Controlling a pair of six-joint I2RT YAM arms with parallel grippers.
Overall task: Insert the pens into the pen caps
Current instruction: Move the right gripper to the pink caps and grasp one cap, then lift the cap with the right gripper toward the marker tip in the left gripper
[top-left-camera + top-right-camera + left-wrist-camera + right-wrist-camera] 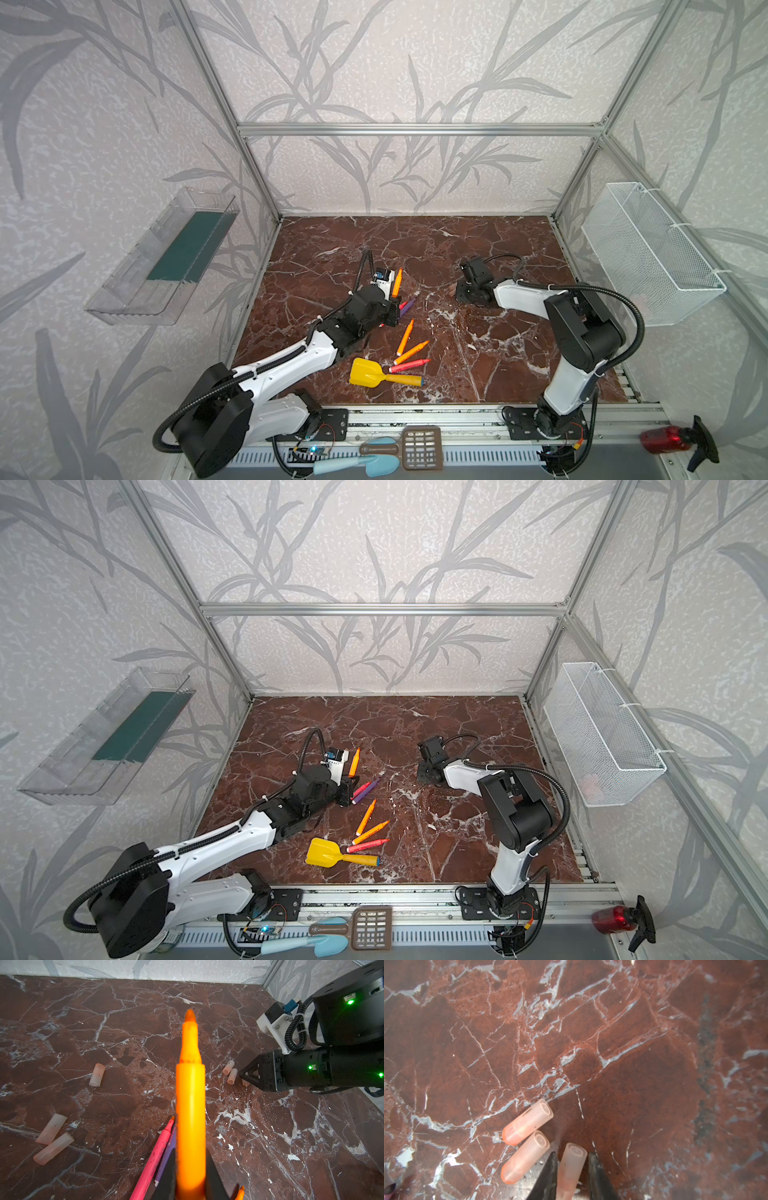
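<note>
My left gripper (190, 1159) is shut on an orange pen (190, 1093) near its butt, tip pointing away; both top views show that pen (397, 282) (354, 762). A pink-red pen (154, 1159) and a purple pen (166, 1153) lie beside it. Further pens (405, 336) lie toward the front. My right gripper (572, 1159) is down on the table, its jaws narrowly open either side of a lying pen cap (572, 1165). Two pen caps (527, 1122) (525, 1157) lie next to it. Other caps (97, 1075) (51, 1128) lie apart.
A yellow toy shovel (365, 372) lies near the front pens. A white wire basket (652, 253) hangs on the right wall and a clear tray (166, 257) on the left. Small tools (419, 446) and a red bottle (660, 440) sit on the front rail.
</note>
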